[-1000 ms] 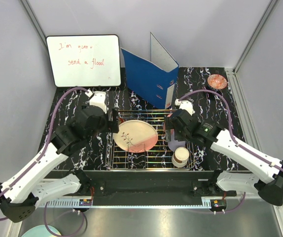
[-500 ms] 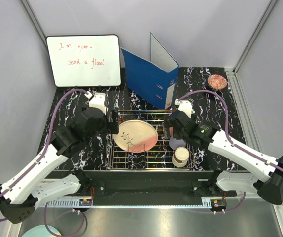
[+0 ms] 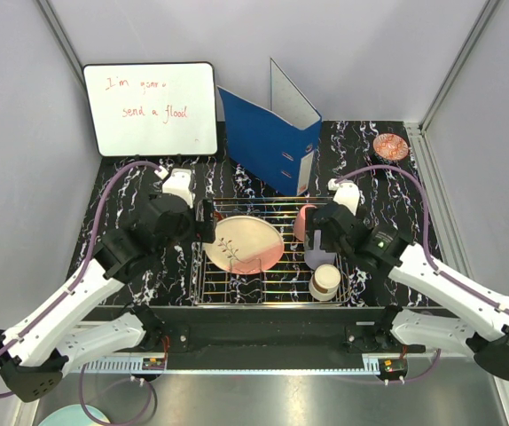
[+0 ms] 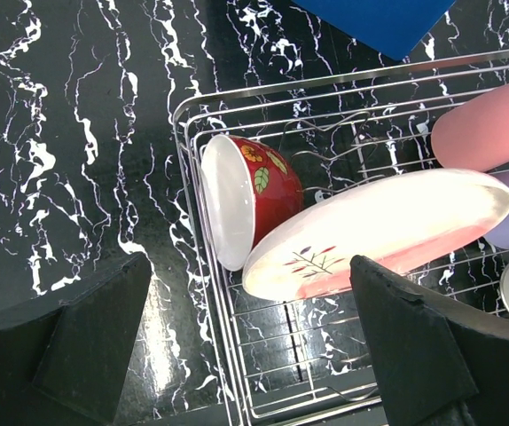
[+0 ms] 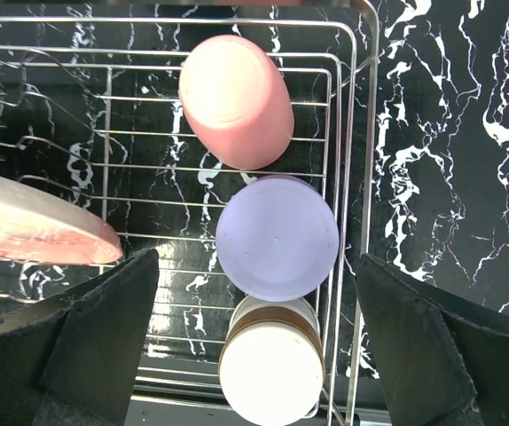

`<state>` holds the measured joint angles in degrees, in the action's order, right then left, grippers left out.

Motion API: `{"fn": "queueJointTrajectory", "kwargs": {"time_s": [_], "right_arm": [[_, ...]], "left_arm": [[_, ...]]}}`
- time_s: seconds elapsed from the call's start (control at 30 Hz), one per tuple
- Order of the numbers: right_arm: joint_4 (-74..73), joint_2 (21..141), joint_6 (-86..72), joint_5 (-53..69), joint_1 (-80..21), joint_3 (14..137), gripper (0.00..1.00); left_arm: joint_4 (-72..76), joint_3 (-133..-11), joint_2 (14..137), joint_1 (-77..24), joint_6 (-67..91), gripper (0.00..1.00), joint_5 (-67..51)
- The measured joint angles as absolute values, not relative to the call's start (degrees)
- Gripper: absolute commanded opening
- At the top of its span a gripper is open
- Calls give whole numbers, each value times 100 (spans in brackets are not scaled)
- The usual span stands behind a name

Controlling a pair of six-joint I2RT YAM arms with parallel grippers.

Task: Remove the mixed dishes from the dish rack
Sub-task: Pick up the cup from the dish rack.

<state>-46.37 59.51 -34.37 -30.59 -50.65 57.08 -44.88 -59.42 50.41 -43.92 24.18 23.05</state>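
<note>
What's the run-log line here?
left pincer open above plate | right pincer open above lavender cup | dish rack loaded

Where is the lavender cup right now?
In the right wrist view, the lavender cup sits along the right side of the dish rack, between the pink cup and the cream-brown cup.

The left arm (image 3: pixel 68 302) and right arm (image 3: pixel 450 284) reach out and lean inward. The left gripper (image 4: pixel 250 271) points down, fingers wide apart. The right gripper (image 5: pixel 256 266) does the same.
</note>
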Motion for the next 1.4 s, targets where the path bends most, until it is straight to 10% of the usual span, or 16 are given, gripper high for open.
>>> {"fn": "queueJointTrajectory", "kwargs": {"time_s": [0.33,0.53,0.77,1.4], "right_arm": [[-4606,6619,-3479,-3057,-5063,5408,99],[-4477,6805,-3476,-3076,-5059,5404,27],[-4414,6751,-3500,-3089,-5057,5404,0],[-3656,4462,-3024,-2676,-5057,7249,0]], "left_arm": [[-4421,-5841,5041,-4392,2449,99,2226],[-4372,-5817,5030,-4392,2449,99,2224],[-4359,-5695,5017,-4392,2482,99,2220],[-3310,-5666,3933,-4381,2626,99,1511]]}}
